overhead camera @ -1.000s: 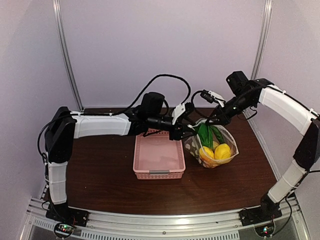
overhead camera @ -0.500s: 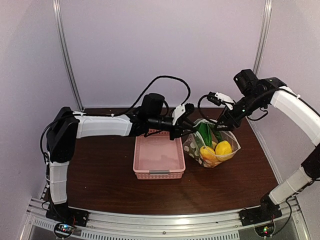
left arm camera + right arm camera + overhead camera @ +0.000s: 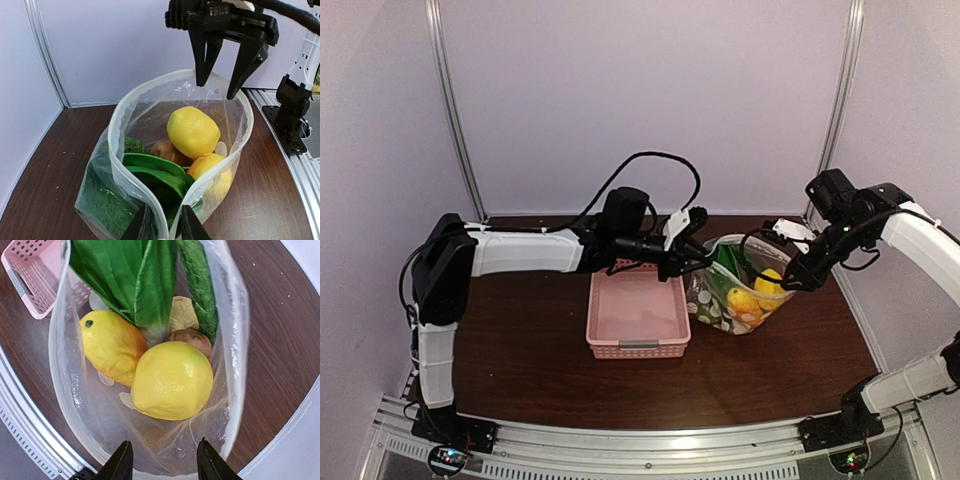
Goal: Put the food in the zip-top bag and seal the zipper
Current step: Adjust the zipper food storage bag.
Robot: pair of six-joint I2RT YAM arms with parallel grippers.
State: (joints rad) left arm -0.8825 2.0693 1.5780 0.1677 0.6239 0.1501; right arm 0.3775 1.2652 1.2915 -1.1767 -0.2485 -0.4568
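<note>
Clear zip-top bag point(image 3: 114, 135) pinched by left gripper point(image 3: 164, 212) (right gripper point(image 3: 215, 90) agape).

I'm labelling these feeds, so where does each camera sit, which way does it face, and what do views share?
Top external: above and behind the bases, looking down on the table; both arms show, left gripper and right gripper at the zip-top bag.
Left wrist: low beside the bag's mouth, facing across it to the right gripper; own fingertips pinch the near rim.
Right wrist: above the bag, looking down inside; own fingertips at the bottom edge.
Shared: all three show the bag and the lemons.
</note>
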